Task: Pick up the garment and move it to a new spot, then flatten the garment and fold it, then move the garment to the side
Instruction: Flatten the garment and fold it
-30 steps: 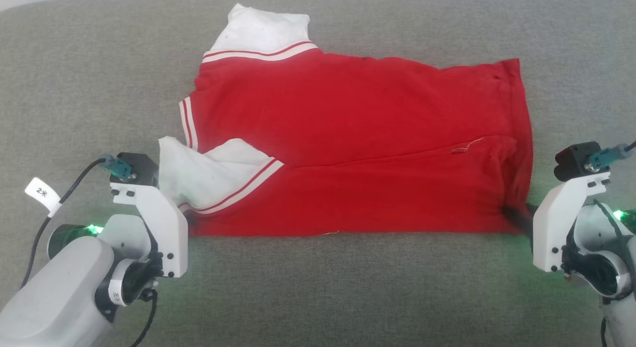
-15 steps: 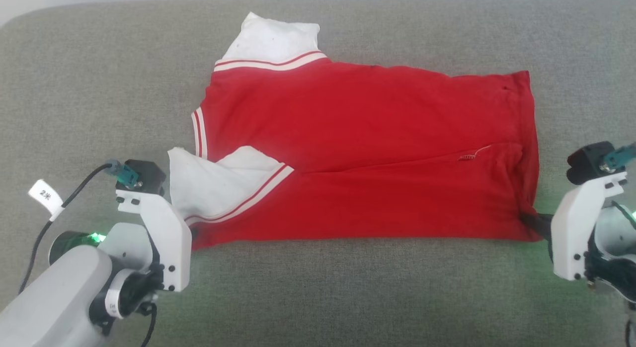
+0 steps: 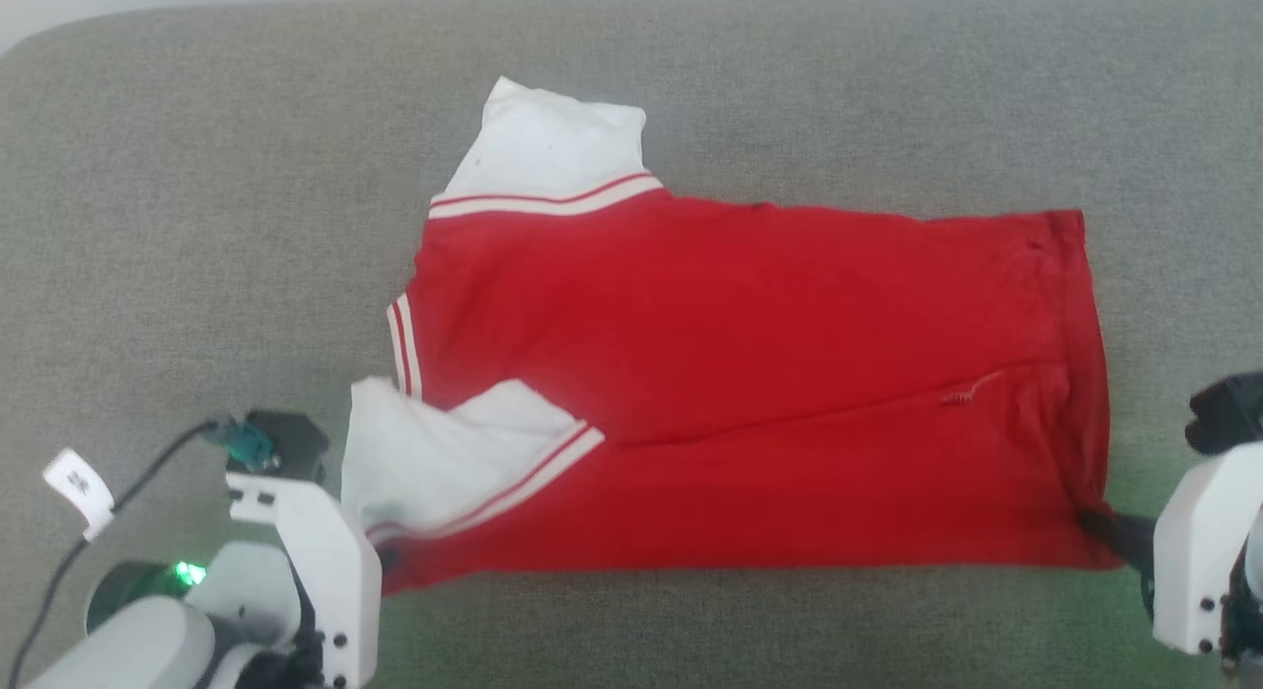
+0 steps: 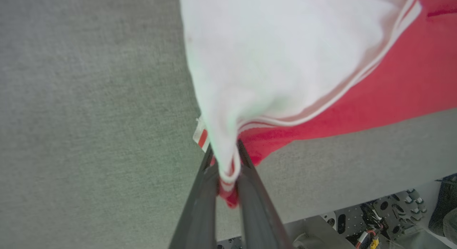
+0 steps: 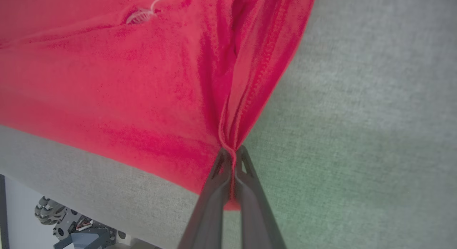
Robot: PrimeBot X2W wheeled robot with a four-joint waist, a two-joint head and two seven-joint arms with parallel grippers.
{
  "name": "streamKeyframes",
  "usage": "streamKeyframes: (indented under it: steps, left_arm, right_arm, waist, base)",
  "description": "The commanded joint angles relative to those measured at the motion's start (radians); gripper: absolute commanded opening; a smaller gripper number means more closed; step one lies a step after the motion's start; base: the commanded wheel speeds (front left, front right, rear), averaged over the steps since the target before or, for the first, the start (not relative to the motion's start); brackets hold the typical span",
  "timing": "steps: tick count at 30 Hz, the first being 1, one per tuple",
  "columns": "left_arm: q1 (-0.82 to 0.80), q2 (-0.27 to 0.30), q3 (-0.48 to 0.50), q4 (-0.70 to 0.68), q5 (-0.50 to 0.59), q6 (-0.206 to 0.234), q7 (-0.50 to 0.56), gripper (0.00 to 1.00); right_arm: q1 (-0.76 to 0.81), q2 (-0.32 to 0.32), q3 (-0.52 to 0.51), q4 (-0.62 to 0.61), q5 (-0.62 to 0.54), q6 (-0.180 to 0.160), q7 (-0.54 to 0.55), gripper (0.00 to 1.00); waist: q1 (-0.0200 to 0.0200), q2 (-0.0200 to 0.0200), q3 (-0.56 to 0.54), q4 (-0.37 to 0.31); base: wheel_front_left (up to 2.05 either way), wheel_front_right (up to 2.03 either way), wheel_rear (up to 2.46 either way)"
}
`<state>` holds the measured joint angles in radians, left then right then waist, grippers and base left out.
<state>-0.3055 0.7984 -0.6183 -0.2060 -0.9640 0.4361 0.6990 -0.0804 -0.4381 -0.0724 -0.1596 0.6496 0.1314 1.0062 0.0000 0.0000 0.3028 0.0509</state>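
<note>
Change: right pincer (image 5: 232, 152) just clamped garment (image 3: 750, 373) hem corner; left pincer (image 4: 225, 149) grips sleeve corner. 2 near corners secured; release likely next.

A grey woven-fabric surface (image 3: 197, 225) carries 1 thing: the garment (image 3: 740, 373) (red, white sleeves), spread folded across it.
</note>
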Motion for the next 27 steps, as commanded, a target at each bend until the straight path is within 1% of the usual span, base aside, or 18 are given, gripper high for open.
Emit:
streamKeyframes:
  steps: [1, 3, 7, 8, 9, 10, 11, 12, 13, 14, 16, 20, 23, 27]
  left_arm:
    - [0.029, 0.002, -0.003, 0.0, -0.006, 0.01, -0.007, 0.0]
    - [0.046, -0.006, -0.006, 0.008, -0.009, 0.012, -0.017, 0.0]
    - [0.057, -0.033, -0.013, 0.065, -0.023, -0.004, -0.03, 0.0]
    - [0.05, -0.038, -0.016, 0.084, -0.024, -0.011, -0.031, 0.15]
    - [0.042, -0.044, -0.019, 0.103, -0.023, -0.017, -0.034, 0.33]
    - [0.032, -0.053, -0.017, 0.125, -0.023, -0.021, -0.041, 0.46]
    - [0.022, -0.06, -0.016, 0.143, -0.023, -0.028, -0.046, 0.71]
    - [0.014, -0.065, -0.017, 0.159, -0.02, -0.035, -0.05, 0.95]
    - [0.008, -0.07, -0.019, 0.17, -0.017, -0.042, -0.052, 1.0]
    - [0.0, -0.074, -0.017, 0.179, -0.021, -0.047, -0.053, 1.0]
    - [-0.01, -0.068, -0.009, 0.189, -0.022, -0.052, -0.054, 1.0]
    - [-0.023, -0.039, 0.012, 0.163, -0.025, -0.039, -0.042, 1.0]
    - [-0.023, 0.0, 0.029, 0.12, -0.022, -0.028, -0.027, 1.0]
    - [-0.025, 0.06, 0.057, 0.056, -0.021, -0.001, -0.003, 1.0]
  right_arm:
    - [0.025, 0.015, -0.014, 0.002, -0.004, -0.001, -0.005, 0.0]
    - [0.039, 0.036, -0.021, 0.019, -0.005, -0.001, -0.022, 0.0]
    - [0.039, 0.061, 0.003, 0.081, -0.013, -0.001, -0.062, 0.0]
    - [0.028, 0.066, 0.012, 0.103, -0.012, -0.001, -0.082, 0.0]
    - [0.021, 0.063, 0.024, 0.124, -0.02, -0.001, -0.094, 0.0]
    - [0.014, 0.066, 0.034, 0.146, -0.016, -0.002, -0.105, 0.02]
    - [0.001, 0.075, 0.042, 0.164, -0.011, -0.002, -0.122, 0.38]
    - [-0.01, 0.073, 0.054, 0.177, -0.013, -0.002, -0.136, 0.49]
    - [-0.019, 0.069, 0.066, 0.192, -0.013, -0.002, -0.147, 0.65]
    - [-0.026, 0.067, 0.075, 0.207, -0.012, -0.002, -0.155, 1.0]
    - [-0.041, 0.06, 0.087, 0.222, -0.01, -0.002, -0.175, 1.0]
    - [-0.05, 0.041, 0.084, 0.236, -0.005, -0.003, -0.206, 1.0]
    - [-0.043, 0.035, 0.069, 0.215, -0.002, -0.003, -0.224, 1.0]
    - [-0.033, 0.037, 0.041, 0.163, -0.003, -0.001, -0.254, 1.0]
  waist:
    - [0.0, 0.0, 0.003, 0.0]
    - [0.0, 0.0, 0.007, -0.002]
    - [0.0, 0.0, 0.015, -0.008]
    - [0.0, 0.0, 0.017, -0.009]
    - [0.0, 0.0, 0.018, -0.01]
    - [0.0, 0.0, 0.019, -0.012]
    - [0.0, 0.0, 0.019, -0.014]
    - [0.0, 0.0, 0.019, -0.016]
    - [0.0, 0.0, 0.019, -0.017]
    - [0.0, 0.0, 0.018, -0.019]
    - [0.0, 0.0, 0.016, -0.022]
    - [0.0, 0.0, 0.006, -0.027]
    - [0.0, 0.0, -0.007, -0.031]
    - [0.0, 0.0, -0.024, -0.041]
  base:
    - [0.0, 0.0, 0.0]
    - [0.0, 0.0, 0.0]
    - [0.0, 0.0, 0.0]
    - [0.0, 0.0, 0.0]
    - [0.0, 0.0, 0.0]
    - [0.0, 0.0, 0.0]
    - [0.0, 0.0, 0.0]
    - [0.0, 0.0, 0.0]
    - [0.0, 0.0, 0.0]
    - [0.0, 0.0, 0.0]
    - [0.0, 0.0, 0.0]
    - [0.0, 0.0, 0.0]
    - [0.0, 0.0, 0.0]
    - [0.0, 0.0, 0.0]
